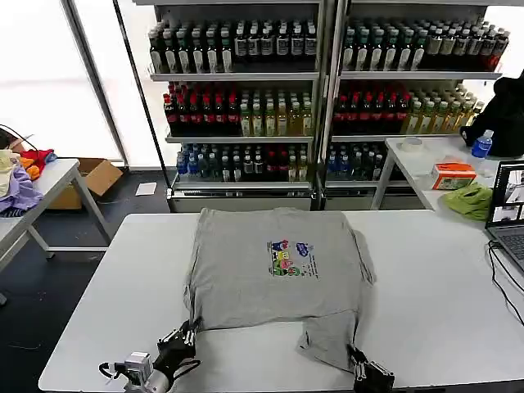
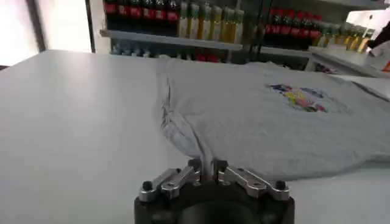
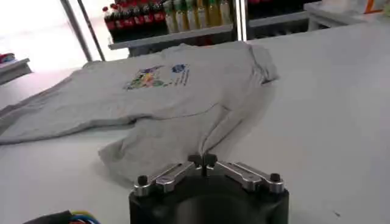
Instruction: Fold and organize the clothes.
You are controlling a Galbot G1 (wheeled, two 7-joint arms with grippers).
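At the bottom edge of the head view, the left tool (image 1: 189,334) pinches the near hem corner of the grey T-shirt (image 1: 262,274), fingers closed on a ridge of cloth. The right tool (image 1: 357,358), lower right, is closed on the tip of a hem flap that trails toward it. Between them and the frame's centre the shirt lies print-up on the white worktop (image 1: 426,278). It looks light, limp and prone to sag and crease, so corners and hems seem the best holds. Its small multicoloured chest print (image 1: 291,257) cannot be read. Beyond, bottle shelves (image 1: 246,98) carry labels too small to read.
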